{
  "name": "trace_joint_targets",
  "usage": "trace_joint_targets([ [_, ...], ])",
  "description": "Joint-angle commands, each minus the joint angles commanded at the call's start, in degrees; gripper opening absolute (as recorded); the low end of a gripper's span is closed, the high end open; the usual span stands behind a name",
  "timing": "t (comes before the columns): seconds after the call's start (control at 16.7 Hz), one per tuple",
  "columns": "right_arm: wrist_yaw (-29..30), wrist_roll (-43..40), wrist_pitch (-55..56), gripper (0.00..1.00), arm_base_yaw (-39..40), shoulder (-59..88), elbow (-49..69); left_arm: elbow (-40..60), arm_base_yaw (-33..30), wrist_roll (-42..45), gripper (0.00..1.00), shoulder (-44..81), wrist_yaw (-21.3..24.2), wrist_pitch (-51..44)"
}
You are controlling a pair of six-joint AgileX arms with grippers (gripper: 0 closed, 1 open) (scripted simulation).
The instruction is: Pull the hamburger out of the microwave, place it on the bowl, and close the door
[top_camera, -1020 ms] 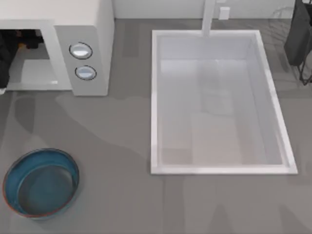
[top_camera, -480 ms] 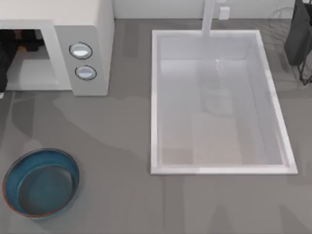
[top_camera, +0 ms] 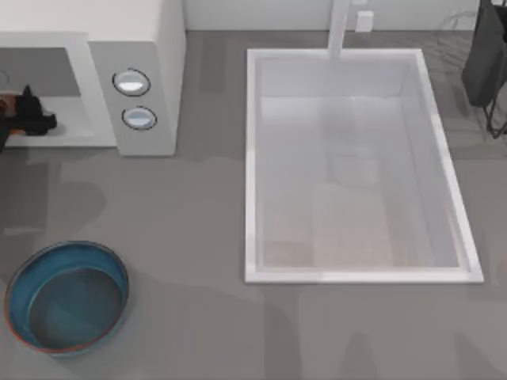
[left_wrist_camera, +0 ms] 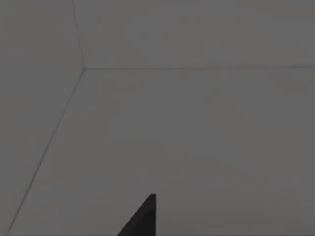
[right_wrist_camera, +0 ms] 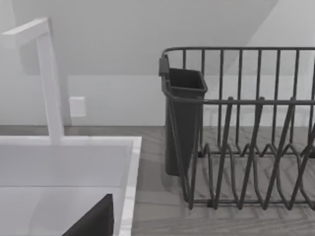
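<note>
The off-white microwave (top_camera: 146, 47) stands at the back left with its cavity open toward the front. My left gripper (top_camera: 33, 119) is a dark shape at the mouth of the cavity, near the view's left edge. A small reddish-tan patch (top_camera: 6, 104) touches it there; I cannot tell whether that is the hamburger or whether it is held. The left wrist view shows the grey inner walls and one dark fingertip (left_wrist_camera: 143, 220). The dark-blue bowl (top_camera: 67, 297) sits at the front left, with nothing in it. One fingertip (right_wrist_camera: 93, 222) of my right arm shows in the right wrist view, over the sink next to its right rim.
A white sink basin (top_camera: 252, 166) with a faucet (top_camera: 341, 28) takes up the middle and right. A dark wire dish rack (right_wrist_camera: 246, 128) with a cutlery holder (right_wrist_camera: 184, 123) stands at the back right. Bare grey counter lies between the microwave and the bowl.
My left gripper has drawn back from deep in the microwave cavity to its front opening, and the reddish-tan patch moved with it. The bowl has not moved.
</note>
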Motion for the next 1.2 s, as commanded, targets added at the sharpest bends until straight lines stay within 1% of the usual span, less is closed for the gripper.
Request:
trace_joint_targets([
  [0.18,0.0,0.0,0.0,1.00,0.0,0.0,0.0,-11.4,1.1,0.3,0.00,-4.4,1.0,6.9],
  [0.3,0.0,0.0,0.0,1.00,0.0,0.0,0.0,-16.3,1.6,0.4,0.00,-6.6,1.5,10.3],
  [0.42,0.0,0.0,0.0,1.00,0.0,0.0,0.0,-18.8,1.9,0.5,0.00,-7.9,1.8,12.1],
  [0.66,0.0,0.0,0.0,1.00,0.0,0.0,0.0,-19.1,2.0,0.5,0.00,-8.1,1.8,12.4],
  [0.9,0.0,0.0,0.0,1.00,0.0,0.0,0.0,-18.7,1.6,0.6,0.00,-10.2,1.7,10.0],
  [1.2,0.0,0.0,0.0,1.00,0.0,0.0,0.0,-18.6,1.6,0.6,0.00,-22.3,1.5,-2.4],
])
